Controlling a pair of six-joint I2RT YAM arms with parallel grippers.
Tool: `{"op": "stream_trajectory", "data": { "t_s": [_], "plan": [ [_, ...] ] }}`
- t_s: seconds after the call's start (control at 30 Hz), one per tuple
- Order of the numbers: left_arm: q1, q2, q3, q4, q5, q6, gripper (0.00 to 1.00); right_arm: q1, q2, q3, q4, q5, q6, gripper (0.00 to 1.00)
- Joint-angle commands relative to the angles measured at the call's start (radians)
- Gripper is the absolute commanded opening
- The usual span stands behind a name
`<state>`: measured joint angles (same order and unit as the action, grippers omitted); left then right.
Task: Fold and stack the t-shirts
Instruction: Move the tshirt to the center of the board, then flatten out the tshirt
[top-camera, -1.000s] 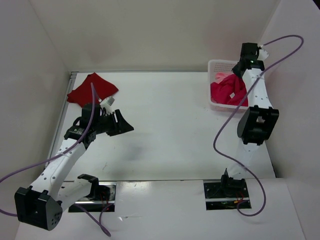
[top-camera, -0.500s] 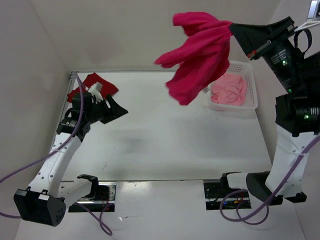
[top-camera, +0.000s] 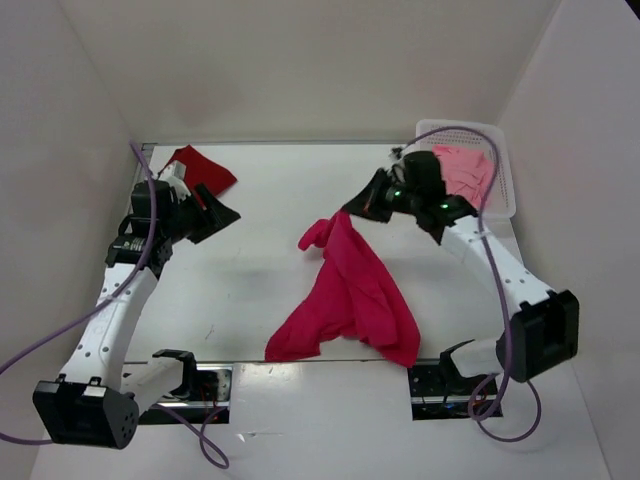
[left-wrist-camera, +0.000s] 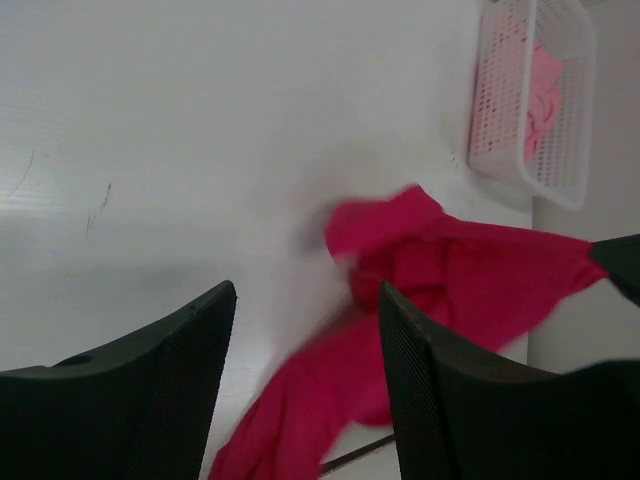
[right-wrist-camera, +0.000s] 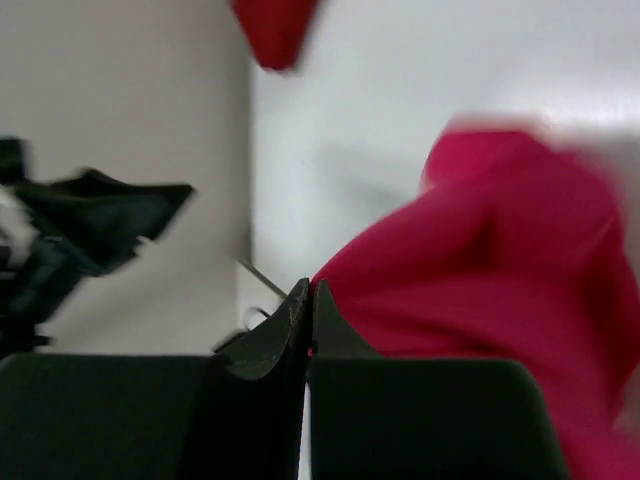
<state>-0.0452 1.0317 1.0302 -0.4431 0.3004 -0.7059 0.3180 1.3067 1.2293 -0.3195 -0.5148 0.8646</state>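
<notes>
Over the near edge of the white table (top-camera: 250, 290), between the two arm bases, the bright crimson cloth t-shirt (top-camera: 350, 290) is hanging in the air, partly spread, its wide end fanning out toward the bases. Its long axis is running from that near edge away toward the far right, narrowing as it goes. Its far end is gathering into the right arm's fingers (right-wrist-camera: 270, 345), which are pinching it, pressed tight together with no gap showing. A small bunched fold is sticking out to the left just below that grip. The right arm is reaching in from the right side, crossing in front of the basket.

Across the table to the left, well apart from the crimson cloth, the left arm's fingers (left-wrist-camera: 170, 390) are hovering spread wide, holding nothing and pointing toward that shirt.

In the far right corner the white perforated plastic basket (top-camera: 503, 180) is standing with the light salmon pink cloth t-shirt (top-camera: 465, 170) bunched inside it. In the far left corner the dark red cloth t-shirt (top-camera: 190, 163) is lying in a compact flat shape, just behind the left arm's fingers.
</notes>
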Motion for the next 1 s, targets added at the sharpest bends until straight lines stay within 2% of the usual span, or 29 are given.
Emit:
{"op": "stream_trajectory", "data": {
  "t_s": [0.0,0.03,0.17,0.37,0.5,0.53,0.6,0.63,0.73,0.77,0.83,0.87,0.9,0.93,0.97],
  "plan": [
    [0.007,0.001,-0.059,0.007,0.039,0.028,0.66,0.127,-0.005,-0.025,0.086,0.103,-0.047,0.0],
    [0.007,-0.01,-0.079,0.007,0.039,0.039,0.65,0.171,0.009,-0.025,0.086,0.133,-0.047,0.0],
    [-0.002,-0.019,-0.101,-0.002,0.039,0.06,0.62,0.217,0.086,0.016,0.1,0.188,-0.047,0.0],
    [-0.1,-0.019,-0.186,-0.011,0.017,0.051,0.6,0.207,0.108,0.093,0.054,0.329,-0.078,0.0],
    [-0.185,0.0,-0.2,0.017,-0.016,0.042,0.56,0.197,0.108,0.102,0.025,0.366,-0.088,0.33],
    [-0.224,0.001,-0.188,0.026,-0.026,0.03,0.56,0.197,0.108,0.102,-0.01,0.377,-0.102,0.44],
    [-0.277,0.039,-0.156,0.038,-0.036,0.007,0.55,0.197,0.074,0.073,-0.052,0.452,-0.124,0.48],
    [-0.359,0.053,-0.139,0.05,-0.071,-0.003,0.55,0.188,0.051,0.02,-0.064,0.479,-0.124,0.51],
    [-0.485,0.132,-0.082,0.083,-0.128,-0.041,0.55,0.117,-0.046,-0.103,-0.064,0.484,-0.112,0.54],
    [-0.563,0.157,-0.065,0.083,-0.147,-0.053,0.55,0.104,-0.067,-0.129,-0.076,0.484,-0.111,0.52],
    [-0.634,0.237,-0.033,0.107,-0.185,-0.053,0.55,0.084,-0.133,-0.207,-0.087,0.484,-0.089,0.36],
    [-0.663,0.264,-0.016,0.116,-0.205,-0.053,0.55,0.075,-0.155,-0.23,-0.104,0.501,-0.079,0.16],
    [-0.715,0.321,0.022,0.13,-0.214,-0.063,0.55,0.063,-0.203,-0.255,-0.118,0.521,-0.079,0.07],
    [-0.741,0.346,0.042,0.13,-0.225,-0.063,0.55,0.062,-0.23,-0.293,-0.128,0.541,-0.066,0.01],
    [-0.765,0.372,0.06,0.142,-0.253,-0.063,0.55,0.049,-0.253,-0.309,-0.142,0.562,-0.052,0.0]
  ]
}}
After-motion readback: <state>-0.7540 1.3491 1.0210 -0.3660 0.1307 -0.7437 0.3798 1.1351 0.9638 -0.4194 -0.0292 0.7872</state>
